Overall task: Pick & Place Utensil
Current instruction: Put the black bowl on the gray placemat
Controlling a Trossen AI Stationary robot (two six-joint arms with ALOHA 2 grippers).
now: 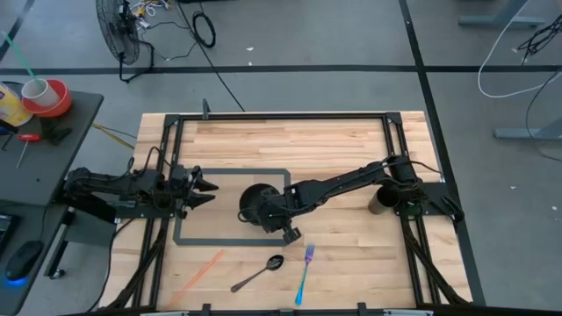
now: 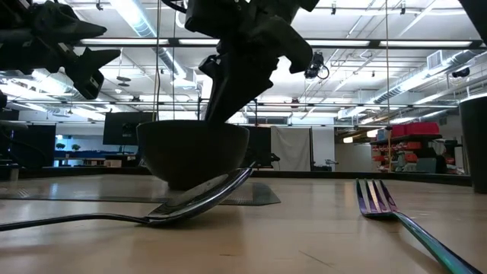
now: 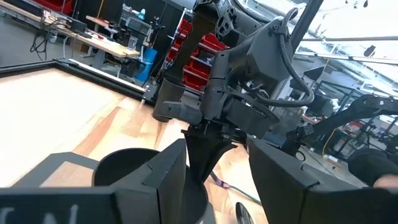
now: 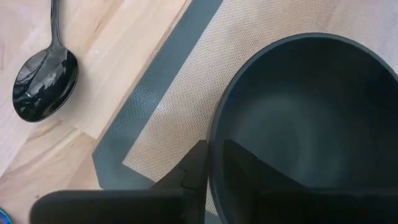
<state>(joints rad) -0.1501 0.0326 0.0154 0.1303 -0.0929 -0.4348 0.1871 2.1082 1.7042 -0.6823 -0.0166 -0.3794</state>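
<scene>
A dark bowl point(image 1: 257, 205) point(image 4: 311, 118) stands over a tan mat with a grey border point(image 1: 189, 237). My right gripper point(image 1: 281, 221) point(image 4: 214, 152) reaches in from the table's right and is shut on the bowl. A dark metal spoon point(image 1: 259, 273) point(image 2: 190, 202) point(image 4: 43, 84) and an iridescent blue-purple fork point(image 1: 305, 271) point(image 2: 380, 199) lie flat on the wood near the near edge. My left gripper point(image 1: 207, 189) point(image 3: 217, 186) hovers open to the left of the bowl, pointing at it. My right gripper holds the bowl by its rim point(image 4: 214, 134) on the near-right side. One finger point(image 4: 249, 163) is inside the bowl and the other finger point(image 4: 194, 167) is outside. The fingers come from above, slanting from the right. The bowl is upright; whether its base touches the mat, I cannot tell.
An orange stick point(image 1: 202, 267) lies on the wood left of the spoon. A dark cup point(image 1: 382, 204) point(image 2: 475, 144) stands by the right arm's base. A black frame point(image 1: 281, 115) runs around the table. Bare wood lies beyond the mat toward the far edge.
</scene>
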